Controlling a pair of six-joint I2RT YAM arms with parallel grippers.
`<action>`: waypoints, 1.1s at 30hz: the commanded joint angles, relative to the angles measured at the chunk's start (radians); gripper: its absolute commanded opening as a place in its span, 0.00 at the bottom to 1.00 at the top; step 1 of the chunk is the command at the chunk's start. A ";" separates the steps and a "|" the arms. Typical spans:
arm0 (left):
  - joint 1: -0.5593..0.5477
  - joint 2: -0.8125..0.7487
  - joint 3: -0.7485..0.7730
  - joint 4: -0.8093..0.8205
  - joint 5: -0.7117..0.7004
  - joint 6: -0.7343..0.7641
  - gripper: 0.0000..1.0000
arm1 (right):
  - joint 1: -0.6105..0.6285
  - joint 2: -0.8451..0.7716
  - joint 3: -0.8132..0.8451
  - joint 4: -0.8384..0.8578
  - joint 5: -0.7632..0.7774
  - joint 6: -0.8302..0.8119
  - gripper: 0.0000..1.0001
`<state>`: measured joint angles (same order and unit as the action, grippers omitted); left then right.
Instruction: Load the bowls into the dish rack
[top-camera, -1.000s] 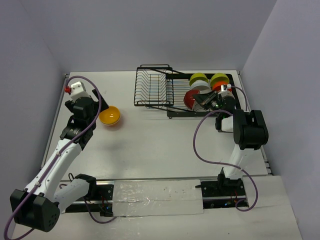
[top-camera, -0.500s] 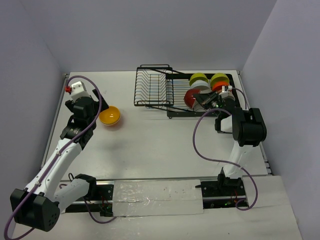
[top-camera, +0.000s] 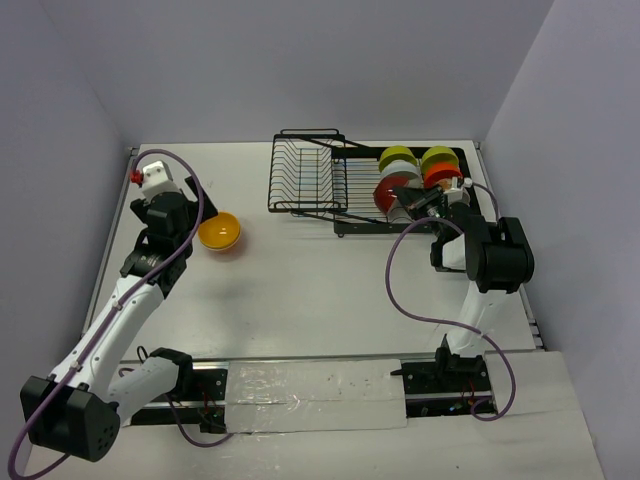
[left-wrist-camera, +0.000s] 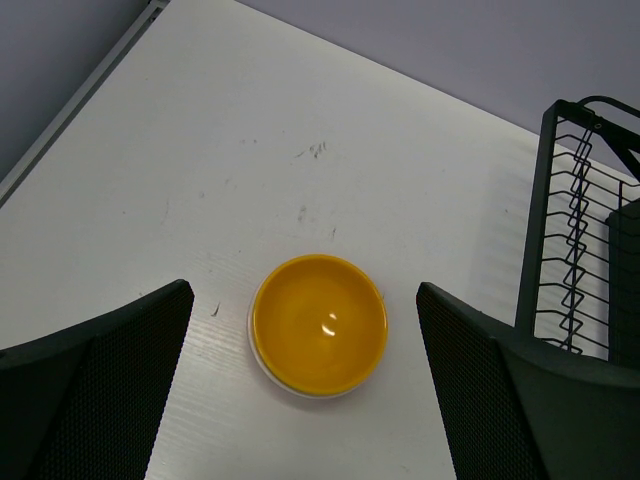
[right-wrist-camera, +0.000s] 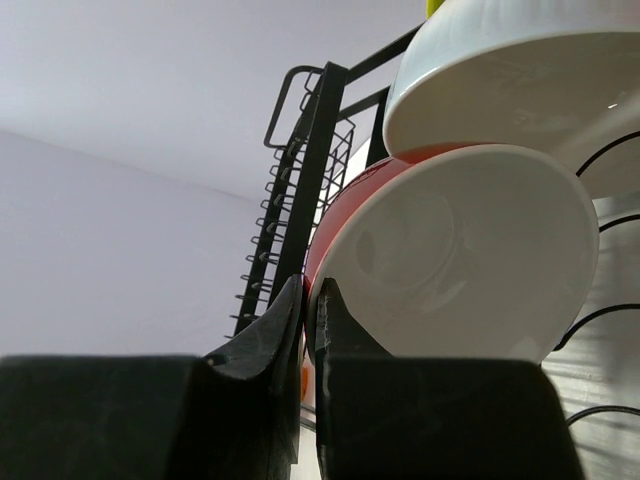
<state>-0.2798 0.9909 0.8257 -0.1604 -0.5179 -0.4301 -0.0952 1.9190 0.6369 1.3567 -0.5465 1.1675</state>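
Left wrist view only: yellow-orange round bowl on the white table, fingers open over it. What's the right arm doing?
Observer: Right gripper is at the black wire dish rack, shut on the rim of a glossy red bowl with a white inside.
Operator: Bowl in the rack?
Observer: Yes, standing on edge inside it, beside a white-sided bowl.
Operator: Other bowls loose?
Observer: No; top view shows only your yellow-orange bowl outside the rack.

Bright even light, soft shadows, glint on yellow bowl (left-wrist-camera: 319, 325)
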 joint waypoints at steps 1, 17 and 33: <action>0.005 0.009 0.053 0.018 0.015 0.019 0.99 | -0.011 -0.026 -0.043 0.131 0.063 -0.023 0.06; 0.005 0.029 0.064 0.027 0.018 0.024 0.99 | -0.011 -0.046 -0.088 0.085 0.114 -0.040 0.16; 0.004 0.031 0.062 0.019 0.016 0.014 0.99 | -0.006 -0.106 -0.098 -0.031 0.160 -0.104 0.31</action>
<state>-0.2798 1.0256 0.8494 -0.1616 -0.5117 -0.4236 -0.0963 1.8565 0.5350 1.3235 -0.4068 1.1011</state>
